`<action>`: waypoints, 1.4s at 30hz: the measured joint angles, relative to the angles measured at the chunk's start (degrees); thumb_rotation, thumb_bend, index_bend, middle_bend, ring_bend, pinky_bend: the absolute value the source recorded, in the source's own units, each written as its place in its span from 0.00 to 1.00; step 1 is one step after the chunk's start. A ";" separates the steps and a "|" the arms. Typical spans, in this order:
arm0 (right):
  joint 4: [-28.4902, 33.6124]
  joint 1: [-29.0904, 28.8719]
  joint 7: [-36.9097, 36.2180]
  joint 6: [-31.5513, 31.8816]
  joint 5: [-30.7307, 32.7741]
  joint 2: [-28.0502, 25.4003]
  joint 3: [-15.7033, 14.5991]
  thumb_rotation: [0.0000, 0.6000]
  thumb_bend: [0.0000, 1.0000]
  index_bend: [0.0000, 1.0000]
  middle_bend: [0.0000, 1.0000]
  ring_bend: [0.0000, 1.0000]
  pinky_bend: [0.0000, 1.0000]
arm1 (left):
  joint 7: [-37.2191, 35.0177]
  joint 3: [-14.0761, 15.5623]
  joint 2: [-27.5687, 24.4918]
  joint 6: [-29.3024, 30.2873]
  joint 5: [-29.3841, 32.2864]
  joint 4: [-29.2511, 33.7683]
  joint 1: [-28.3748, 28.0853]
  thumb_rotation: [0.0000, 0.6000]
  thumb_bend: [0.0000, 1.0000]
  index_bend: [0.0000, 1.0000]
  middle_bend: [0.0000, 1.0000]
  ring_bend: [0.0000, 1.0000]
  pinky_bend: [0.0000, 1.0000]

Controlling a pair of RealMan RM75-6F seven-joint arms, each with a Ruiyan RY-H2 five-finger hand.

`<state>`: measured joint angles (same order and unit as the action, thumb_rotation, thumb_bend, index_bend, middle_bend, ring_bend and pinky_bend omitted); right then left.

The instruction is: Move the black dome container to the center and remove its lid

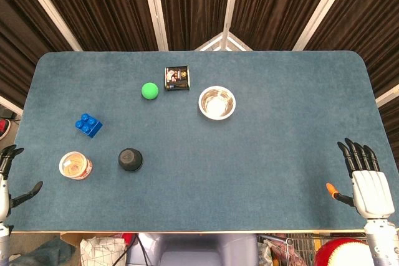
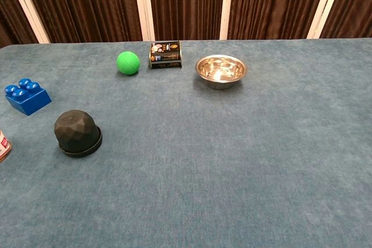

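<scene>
The black dome container (image 1: 130, 159) (image 2: 78, 133) stands on the blue table, left of the middle and near the front, with its faceted lid on. My left hand (image 1: 9, 179) shows at the table's left edge, fingers apart and empty, well left of the dome. Over the front right corner, far from the dome, my right hand (image 1: 365, 177) is spread flat with nothing in it. Neither hand appears in the chest view.
A blue toy brick (image 1: 88, 125) (image 2: 27, 96) and a round tub (image 1: 75, 166) lie near the dome. A green ball (image 1: 149, 90) (image 2: 128, 63), a small dark box (image 1: 177, 78) (image 2: 165, 54) and a steel bowl (image 1: 217, 102) (image 2: 220, 71) sit further back.
</scene>
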<state>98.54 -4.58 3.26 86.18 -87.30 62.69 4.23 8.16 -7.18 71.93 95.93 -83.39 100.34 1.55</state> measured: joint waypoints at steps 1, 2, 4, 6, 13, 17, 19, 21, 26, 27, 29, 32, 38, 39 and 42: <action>0.00 -0.01 0.05 -0.03 -0.01 0.00 -0.02 1.00 0.23 0.00 0.00 0.00 0.00 | -0.08 0.01 -0.03 0.02 0.00 0.00 0.02 1.00 0.22 0.23 0.16 0.00 0.00; -0.01 -0.01 0.10 -0.06 0.00 0.00 -0.03 1.00 0.23 0.00 0.00 0.00 0.00 | -0.16 0.02 -0.07 -0.02 0.04 0.02 0.02 1.00 0.22 0.23 0.16 0.00 0.00; -0.06 -0.01 0.14 -0.14 0.01 -0.01 -0.10 1.00 0.23 0.00 0.00 0.00 0.00 | -0.28 0.03 -0.11 -0.08 0.08 0.06 0.01 1.00 0.22 0.23 0.16 0.00 0.00; -0.05 -0.09 0.22 -0.25 -0.02 -0.01 -0.10 1.00 0.23 0.00 0.00 0.00 0.00 | -0.27 0.08 -0.09 -0.06 -0.09 0.08 -0.01 1.00 0.21 0.23 0.16 0.00 0.00; 0.23 -0.16 0.39 -0.37 0.28 -0.21 0.07 1.00 0.23 0.00 0.00 0.00 0.00 | -0.12 0.64 0.26 -0.64 -0.84 -0.04 -0.28 1.00 0.19 0.22 0.15 0.00 0.00; 0.46 -0.21 0.50 -0.32 0.31 -0.13 0.16 1.00 0.23 0.00 0.00 0.00 0.00 | -1.96 1.08 0.13 -2.59 -0.99 -0.02 -0.99 1.00 0.18 0.21 0.15 0.00 0.00; 0.46 -0.25 0.30 -0.61 0.45 -0.14 0.10 1.00 0.23 0.00 0.00 0.00 0.00 | -3.29 1.48 -0.12 -3.98 -1.04 0.08 -1.37 1.00 0.18 0.21 0.15 0.00 0.00; 0.37 -0.37 -0.11 -1.05 0.48 -0.26 0.01 1.00 0.23 0.00 0.00 0.00 0.00 | -5.00 2.18 -0.72 -5.68 -1.28 0.35 -1.81 1.00 0.18 0.21 0.15 0.00 0.00; 0.05 -0.50 -1.01 -1.29 0.16 -0.52 -0.19 1.00 0.23 0.00 0.00 0.00 0.00 | -8.86 3.76 -1.71 -7.00 -3.75 0.99 -2.47 1.00 0.18 0.21 0.14 0.00 0.00; 0.12 -0.30 -1.18 -1.09 0.00 -0.67 -0.36 1.00 0.23 0.00 0.00 0.00 0.00 | -9.51 3.91 -1.69 -7.08 -4.21 1.00 -2.59 1.00 0.17 0.21 0.13 0.00 0.00; 0.18 0.02 -1.50 -0.62 -0.27 -0.83 -0.62 1.00 0.23 0.00 0.00 0.00 0.00 | -11.10 4.23 -1.51 -7.55 -5.14 0.85 -3.07 1.00 0.16 0.21 0.12 0.00 0.00; 0.05 0.10 -2.14 -0.67 -0.44 -1.00 -0.76 1.00 0.23 0.00 0.00 0.00 0.00 | -13.09 4.53 -1.37 -9.48 -5.68 0.73 -4.19 1.00 0.16 0.20 0.11 0.00 0.00; -0.01 -0.17 -1.95 -1.39 -0.32 -1.02 -0.88 1.00 0.23 0.00 0.00 0.00 0.00 | -20.25 3.53 0.18 -16.52 -4.65 0.30 -8.81 1.00 0.14 0.20 0.10 0.00 0.00; 0.03 -0.20 -1.84 -1.50 -0.28 -0.96 -0.91 1.00 0.23 0.00 0.00 0.00 0.00 | -21.44 3.29 0.65 -17.58 -4.39 0.04 -9.62 1.00 0.14 0.20 0.10 0.00 0.00; 0.03 -0.21 -1.79 -1.59 -0.18 -0.87 -0.95 1.00 0.23 0.00 0.00 0.00 0.00 | -24.90 2.86 2.02 -20.73 -3.56 -0.99 -11.74 1.00 0.13 0.20 0.10 0.00 0.00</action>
<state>98.58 -4.79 1.47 84.59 -87.48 61.82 3.28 -16.73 -4.32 73.95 75.20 -86.95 99.35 -10.20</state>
